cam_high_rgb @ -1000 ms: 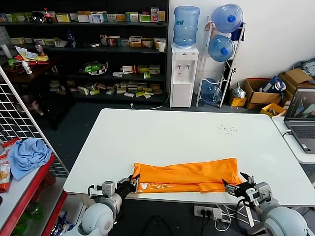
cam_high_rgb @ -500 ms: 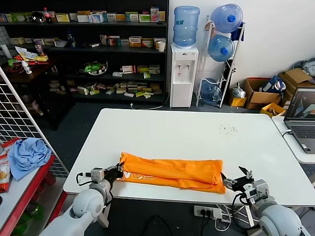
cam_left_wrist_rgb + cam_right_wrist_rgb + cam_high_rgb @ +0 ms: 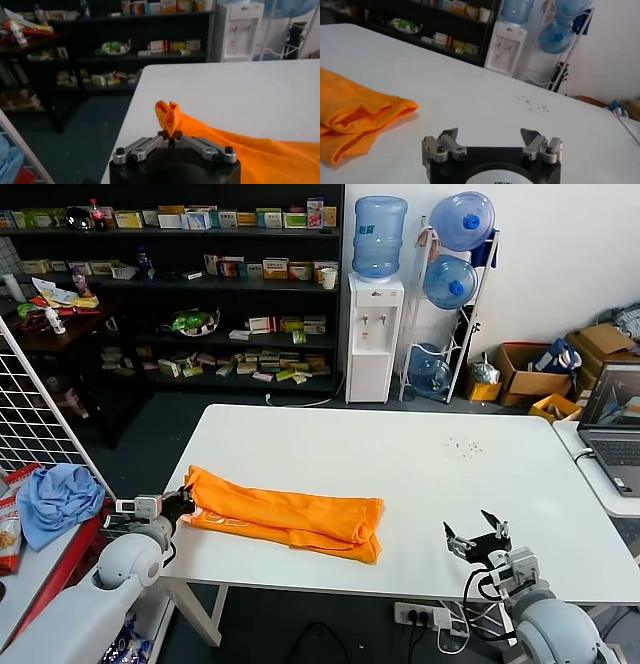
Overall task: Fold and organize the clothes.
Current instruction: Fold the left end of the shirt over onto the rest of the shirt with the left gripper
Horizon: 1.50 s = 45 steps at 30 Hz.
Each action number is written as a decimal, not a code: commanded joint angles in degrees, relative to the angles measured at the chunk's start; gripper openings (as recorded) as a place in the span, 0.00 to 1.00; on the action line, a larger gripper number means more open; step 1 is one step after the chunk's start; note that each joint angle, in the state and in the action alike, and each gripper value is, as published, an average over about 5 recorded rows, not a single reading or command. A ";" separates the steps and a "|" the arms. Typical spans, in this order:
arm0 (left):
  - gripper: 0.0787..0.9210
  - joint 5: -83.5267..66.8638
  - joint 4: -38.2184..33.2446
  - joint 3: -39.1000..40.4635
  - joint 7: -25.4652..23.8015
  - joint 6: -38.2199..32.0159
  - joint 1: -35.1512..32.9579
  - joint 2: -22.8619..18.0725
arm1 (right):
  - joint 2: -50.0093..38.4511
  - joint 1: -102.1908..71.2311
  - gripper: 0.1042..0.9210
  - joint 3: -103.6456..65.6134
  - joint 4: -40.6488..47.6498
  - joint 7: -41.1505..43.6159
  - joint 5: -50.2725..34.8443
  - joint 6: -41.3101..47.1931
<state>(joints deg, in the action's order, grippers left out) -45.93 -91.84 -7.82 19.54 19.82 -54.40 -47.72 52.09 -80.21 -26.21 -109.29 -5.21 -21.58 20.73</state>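
The orange T-shirt [image 3: 285, 517] lies folded into a long band on the front left part of the white table [image 3: 400, 464]. My left gripper [image 3: 183, 500] is shut on the shirt's left end at the table's left edge; the left wrist view shows the pinched orange fold [image 3: 168, 116] between its shut jaws. My right gripper [image 3: 478, 538] is open and empty near the front edge, to the right of the shirt and apart from it. The right wrist view shows the shirt's free end [image 3: 362, 117] lying loose on the table.
A light blue cloth [image 3: 55, 499] lies on a red shelf left of the table, in front of a wire grid. A laptop [image 3: 612, 424] stands on a side table at the right. Dark specks [image 3: 460, 447] dot the table's far right.
My left gripper has pulled the shirt leftward along the front edge to the table's left side. My right gripper still stands open, now apart from the shirt's right end.
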 commanded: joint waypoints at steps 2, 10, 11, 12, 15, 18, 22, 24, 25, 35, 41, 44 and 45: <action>0.04 -4.66 -16.68 3.80 5.15 2.42 -2.37 -1.67 | 0.34 0.36 0.88 0.69 2.21 -0.30 4.57 -3.58; 0.04 -8.92 -21.02 12.38 8.32 3.41 -1.45 -6.88 | 2.26 0.88 0.88 -0.93 4.40 -0.95 6.24 -5.53; 0.04 -9.10 -20.90 13.39 8.46 3.32 -1.07 -7.69 | 2.60 0.85 0.88 -1.16 4.53 -1.04 6.27 -5.57; 0.04 -9.20 -20.67 14.34 8.58 3.23 -0.62 -8.62 | 2.96 0.78 0.88 -1.42 4.64 -1.13 6.34 -5.61; 0.04 -9.16 -19.15 16.77 8.75 3.01 0.85 -11.49 | 3.70 0.41 0.88 -1.98 4.60 -1.25 6.60 -5.61; 0.04 -8.54 -17.08 18.58 8.76 2.74 2.06 -14.27 | 4.11 0.10 0.88 -2.36 4.33 -1.39 6.75 -5.45; 0.04 -7.16 -14.60 20.51 8.75 2.42 3.23 -18.19 | 4.49 -0.07 0.88 -2.60 4.24 -1.50 6.82 -5.32; 0.04 -6.56 -13.47 21.13 8.76 2.32 3.65 -20.11 | 4.62 -0.09 0.88 -2.60 4.37 -1.48 6.81 -5.34; 0.04 -6.20 -12.72 21.42 8.68 2.19 3.86 -21.07 | 4.66 -0.07 0.88 -2.57 4.48 -1.47 6.79 -5.35; 0.10 -4.20 -5.15 23.05 5.97 -2.94 4.18 -28.06 | 4.69 0.96 0.88 -2.07 4.73 -1.43 6.27 -5.15; 0.30 -5.46 -4.88 22.01 5.50 -9.85 3.67 -29.82 | 4.52 0.46 0.88 -2.12 4.33 -1.34 6.18 -5.09; 0.40 -6.11 -7.24 21.40 5.50 -10.10 2.74 -28.18 | 4.24 0.30 0.88 -2.24 4.06 -1.31 6.01 -5.04; 0.43 -6.23 -8.17 21.01 5.35 -10.05 2.31 -26.92 | 4.07 0.23 0.88 -2.29 3.92 -1.30 5.91 -5.01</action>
<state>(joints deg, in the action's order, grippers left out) -51.23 -99.45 13.13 25.65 15.76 -51.14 -73.12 56.32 -79.85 -28.34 -105.07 -6.61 -15.58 15.74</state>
